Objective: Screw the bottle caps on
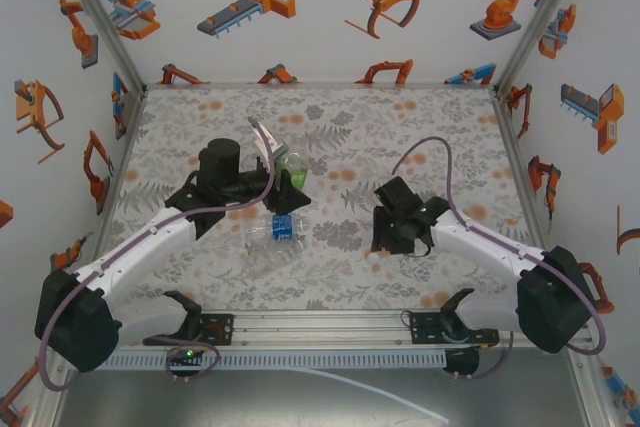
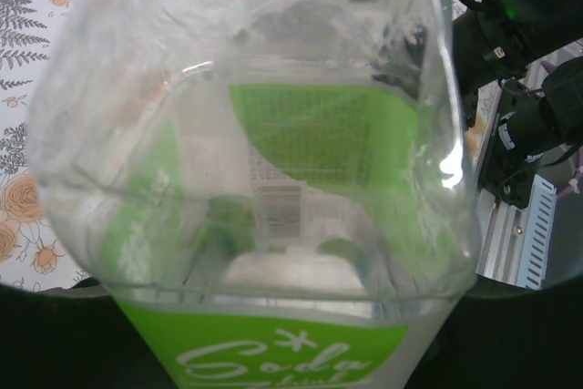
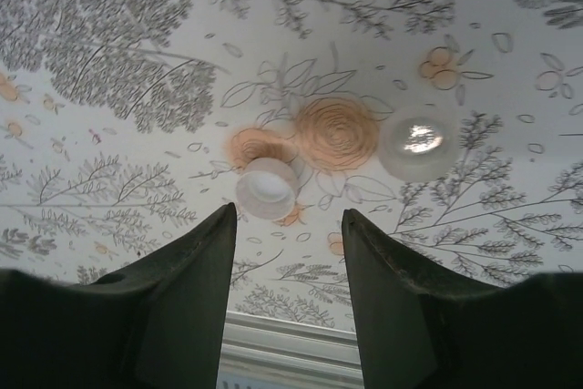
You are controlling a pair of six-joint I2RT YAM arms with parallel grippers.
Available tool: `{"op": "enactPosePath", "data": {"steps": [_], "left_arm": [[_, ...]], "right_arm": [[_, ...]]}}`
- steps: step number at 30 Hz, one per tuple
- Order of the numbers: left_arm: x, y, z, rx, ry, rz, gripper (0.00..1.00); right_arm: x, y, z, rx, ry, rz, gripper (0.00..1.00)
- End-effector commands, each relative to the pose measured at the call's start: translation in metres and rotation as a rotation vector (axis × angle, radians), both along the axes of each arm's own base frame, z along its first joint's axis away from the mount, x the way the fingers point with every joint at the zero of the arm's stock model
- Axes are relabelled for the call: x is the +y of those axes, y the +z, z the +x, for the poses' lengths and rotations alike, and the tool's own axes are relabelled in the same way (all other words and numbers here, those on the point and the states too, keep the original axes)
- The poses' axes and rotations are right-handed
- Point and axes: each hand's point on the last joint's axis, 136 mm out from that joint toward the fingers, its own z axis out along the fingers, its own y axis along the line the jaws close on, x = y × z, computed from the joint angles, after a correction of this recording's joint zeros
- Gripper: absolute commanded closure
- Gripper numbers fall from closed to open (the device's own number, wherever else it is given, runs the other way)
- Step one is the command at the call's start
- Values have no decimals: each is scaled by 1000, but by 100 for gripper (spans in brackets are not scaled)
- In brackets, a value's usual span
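My left gripper [image 1: 277, 180] is shut on the green-labelled bottle [image 1: 294, 167] above the middle of the table. In the left wrist view that bottle [image 2: 264, 179] is pressed close to the camera and hides the jaws. A bottle with a blue label [image 1: 277, 228] lies on its side just in front of it. My right gripper [image 1: 392, 240] hangs low over the table with its tips pointing down. In the right wrist view the right gripper [image 3: 288, 218] is open and holds nothing. One white cap [image 3: 266, 187] lies hollow side up just beyond the left fingertip. A second cap [image 3: 419, 143] lies further right.
The floral tablecloth [image 1: 330, 117] covers the table between white walls. An aluminium rail [image 1: 320, 327] runs along the near edge, and this rail [image 3: 291, 343] lies some way in front of the right fingers. The right arm [image 2: 519, 43] stands to the right of the held bottle.
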Motion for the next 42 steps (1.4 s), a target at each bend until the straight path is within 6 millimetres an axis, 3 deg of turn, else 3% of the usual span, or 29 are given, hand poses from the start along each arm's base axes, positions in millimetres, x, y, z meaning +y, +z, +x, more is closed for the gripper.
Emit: {"op": "enactPosePath", "data": {"steps": [1,10,24,42], "left_arm": [[-6,18,0,-15,-24,-42,100],[-10,18,2,-4,-28,-40,100],[-13,17,0,13,-43,-44,100],[-14,13,0,25,-46,-34,100]], "right_arm": [[-25,-4,5,1,-68,-26,52],[-46,-11,13,13,-93,-45,52],[-38,-15,20,14,-64,-22,52],[-42,-32,14,59,-58,-53,53]]}}
